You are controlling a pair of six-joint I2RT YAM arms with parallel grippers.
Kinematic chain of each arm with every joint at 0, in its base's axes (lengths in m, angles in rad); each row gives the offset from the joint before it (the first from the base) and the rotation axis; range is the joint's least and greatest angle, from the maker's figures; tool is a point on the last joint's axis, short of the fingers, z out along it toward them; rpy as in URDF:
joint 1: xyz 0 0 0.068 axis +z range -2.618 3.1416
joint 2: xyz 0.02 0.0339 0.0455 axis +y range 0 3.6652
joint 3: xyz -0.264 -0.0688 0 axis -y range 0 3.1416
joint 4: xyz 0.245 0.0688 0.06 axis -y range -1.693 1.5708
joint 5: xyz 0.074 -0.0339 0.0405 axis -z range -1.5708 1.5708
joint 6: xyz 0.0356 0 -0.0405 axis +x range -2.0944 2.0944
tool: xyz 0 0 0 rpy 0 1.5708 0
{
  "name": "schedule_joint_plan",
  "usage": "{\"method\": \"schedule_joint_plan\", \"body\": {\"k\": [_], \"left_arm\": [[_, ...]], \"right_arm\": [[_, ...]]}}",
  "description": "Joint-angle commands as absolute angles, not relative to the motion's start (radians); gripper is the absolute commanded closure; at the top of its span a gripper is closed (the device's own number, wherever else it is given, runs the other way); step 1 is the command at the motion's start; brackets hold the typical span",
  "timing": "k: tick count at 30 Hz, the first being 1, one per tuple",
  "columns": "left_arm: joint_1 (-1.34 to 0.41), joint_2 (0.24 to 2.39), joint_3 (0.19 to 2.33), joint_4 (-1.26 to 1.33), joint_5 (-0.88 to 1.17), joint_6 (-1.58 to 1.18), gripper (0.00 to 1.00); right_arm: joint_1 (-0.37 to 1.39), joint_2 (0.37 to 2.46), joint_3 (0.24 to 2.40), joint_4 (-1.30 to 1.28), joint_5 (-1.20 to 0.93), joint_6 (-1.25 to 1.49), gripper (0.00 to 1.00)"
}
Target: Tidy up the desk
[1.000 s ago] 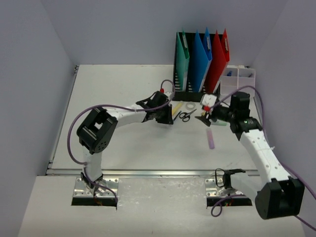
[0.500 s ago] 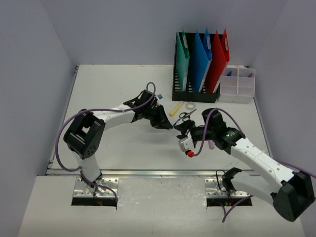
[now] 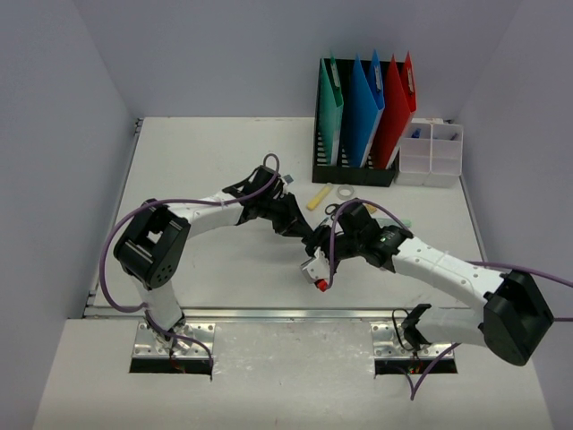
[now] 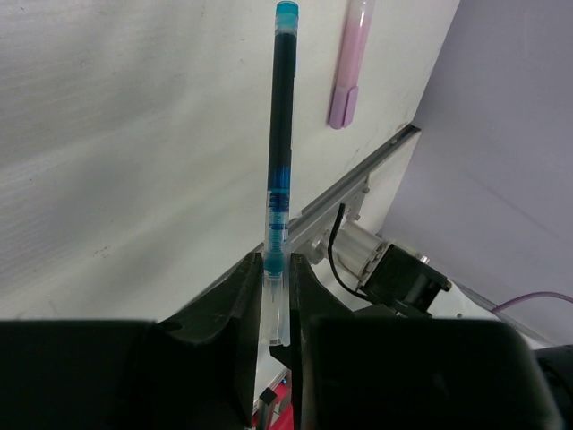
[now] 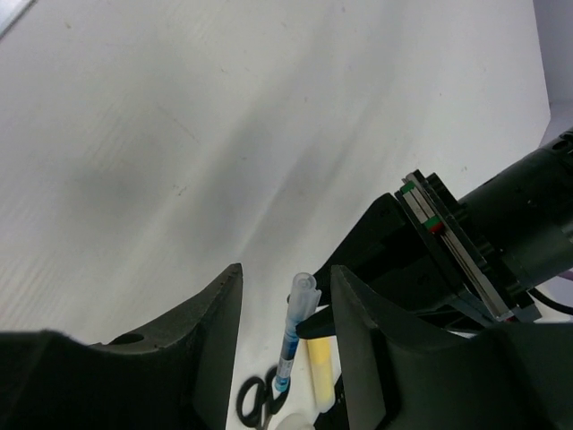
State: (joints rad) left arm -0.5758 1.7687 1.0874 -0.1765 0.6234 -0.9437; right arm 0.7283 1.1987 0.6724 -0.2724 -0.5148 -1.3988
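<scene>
Left pincer (image 4: 275, 269) is clamped on the clear end of a blue pen (image 4: 280, 134), and the left wrist view shows it clean: both fingers pressed to the barrel, the pen running straight out over the white desk (image 4: 134, 134). Past its tip lies a pink marker (image 4: 351, 63), and the desk's metal rail (image 4: 358, 193) crosses beyond.

Over to the right pincer (image 5: 285, 296): its wrist view catches what the other misses. Its two fingers (image 5: 206, 358) stand apart on either side of that same pen (image 5: 298, 336), with bare desk showing on the left side, so no pinch here. The left pincer (image 5: 313, 324) comes in from the right, holding the pen. Behind the pen lie black scissors (image 5: 255, 399) and a yellow marker (image 5: 320, 376).

From above, the two pincers meet mid-desk, left (image 3: 303, 231) and right (image 3: 324, 244) nose to nose, the pen itself too small to make out. Only this view gives the wider desk (image 3: 206, 161): it spreads under both arms. At its far right stand a black file holder (image 3: 358, 170) with coloured folders and a clear box (image 3: 430, 152).
</scene>
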Motion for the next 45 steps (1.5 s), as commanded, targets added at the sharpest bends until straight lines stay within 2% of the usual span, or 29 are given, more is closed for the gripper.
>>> {"method": "schedule_joint_plan", "body": {"k": [1, 10, 20, 26, 32, 34, 35, 37, 38, 41, 45], "left_arm": [[-0.588, 1.725, 1.109, -0.190, 0.578, -0.937, 1.00], [-0.600, 1.723, 1.113, -0.217, 0.510, -0.936, 1.00], [-0.606, 1.746, 1.132, -0.227, 0.509, -0.939, 1.00], [-0.607, 1.763, 1.146, -0.230, 0.517, -0.945, 1.00], [-0.609, 1.751, 1.147, -0.243, 0.483, -0.927, 0.96], [-0.610, 1.742, 1.144, -0.244, 0.472, -0.923, 0.90], [-0.609, 1.737, 1.141, -0.242, 0.470, -0.920, 0.73], [-0.609, 1.727, 1.132, -0.239, 0.459, -0.917, 0.27], [-0.607, 1.722, 1.131, -0.245, 0.437, -0.911, 0.01], [-0.597, 1.694, 1.131, -0.261, 0.381, -0.881, 0.00], [-0.532, 1.653, 1.139, -0.284, 0.295, -0.828, 0.00]], "right_arm": [[0.750, 1.230, 0.734, -0.236, -0.413, -1.374, 0.54], [0.778, 1.306, 0.765, -0.221, -0.265, -1.376, 0.58], [0.790, 1.373, 0.811, -0.222, -0.219, -1.381, 0.59], [0.793, 1.420, 0.829, -0.231, -0.167, -1.381, 0.65], [0.795, 1.446, 0.835, -0.241, -0.130, -1.367, 0.92], [0.795, 1.445, 0.837, -0.241, -0.120, -1.364, 0.99], [0.795, 1.442, 0.839, -0.242, -0.113, -1.360, 1.00], [0.792, 1.424, 0.850, -0.248, -0.109, -1.324, 1.00], [0.794, 1.415, 0.853, -0.260, -0.107, -1.307, 1.00], [0.793, 1.355, 0.869, -0.293, -0.092, -1.215, 1.00], [0.769, 1.272, 0.919, -0.385, -0.038, -0.847, 1.00]]}}
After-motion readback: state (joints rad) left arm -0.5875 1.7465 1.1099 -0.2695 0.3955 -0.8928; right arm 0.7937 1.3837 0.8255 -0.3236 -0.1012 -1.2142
